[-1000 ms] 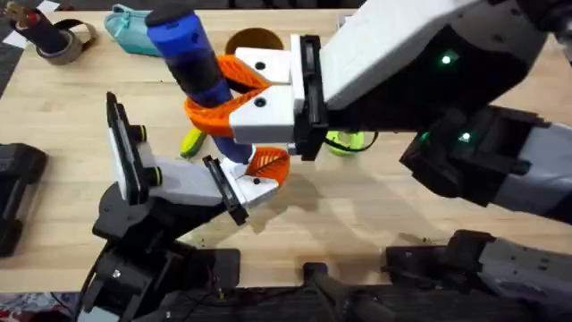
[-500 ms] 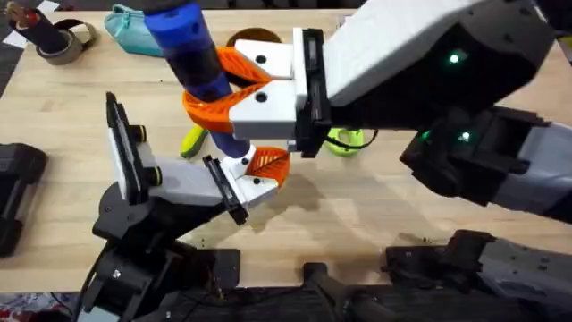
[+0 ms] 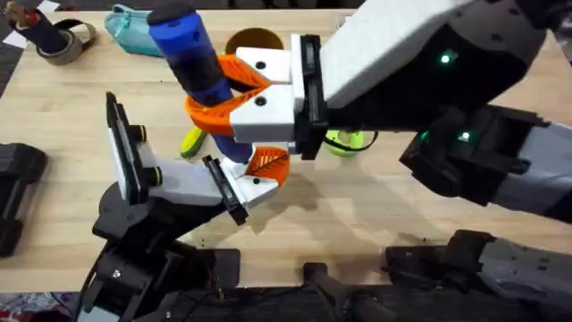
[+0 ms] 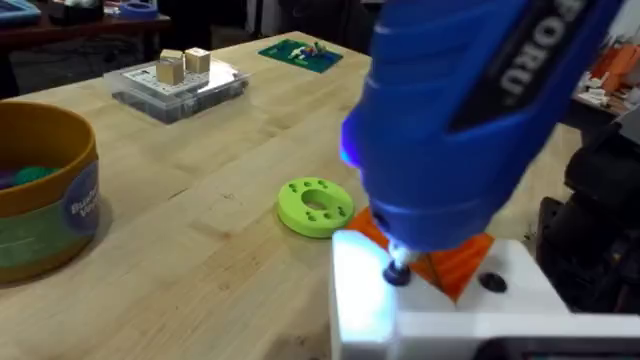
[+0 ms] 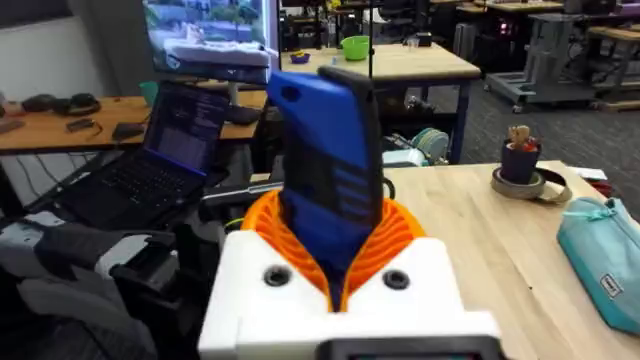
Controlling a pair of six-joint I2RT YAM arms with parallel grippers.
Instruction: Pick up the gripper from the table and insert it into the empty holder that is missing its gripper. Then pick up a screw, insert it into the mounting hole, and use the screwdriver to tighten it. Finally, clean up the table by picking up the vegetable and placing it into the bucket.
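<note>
My right gripper point(image 3: 212, 97), with orange jaws on a white body, is shut on the blue screwdriver point(image 3: 189, 58) and holds it steeply tilted over the holder point(image 3: 183, 183) at the lower left. The right wrist view has the same jaws point(image 5: 330, 240) clamped round the screwdriver handle point(image 5: 325, 160). The orange ribbed gripper point(image 3: 267, 165) sits in the holder's end. In the left wrist view the screwdriver point(image 4: 470, 110) has its tip on the holder's white head point(image 4: 440, 320), beside the orange gripper point(image 4: 458, 268). The vegetable point(image 3: 191, 141) lies on the table, and the bucket point(image 3: 255, 41) stands behind the jaws.
A green round disc point(image 3: 345, 141) lies right of the holder, also visible as the disc point(image 4: 314, 207) near the bucket point(image 4: 50, 215). A teal pouch point(image 3: 132, 27) and a tape roll point(image 3: 58, 40) sit at the back left. A clear box point(image 4: 180, 82) lies farther off.
The screwdriver's handle top tipped slightly toward the far edge half a second ago and is back where it was. Holder, vegetable and bucket have not moved.
</note>
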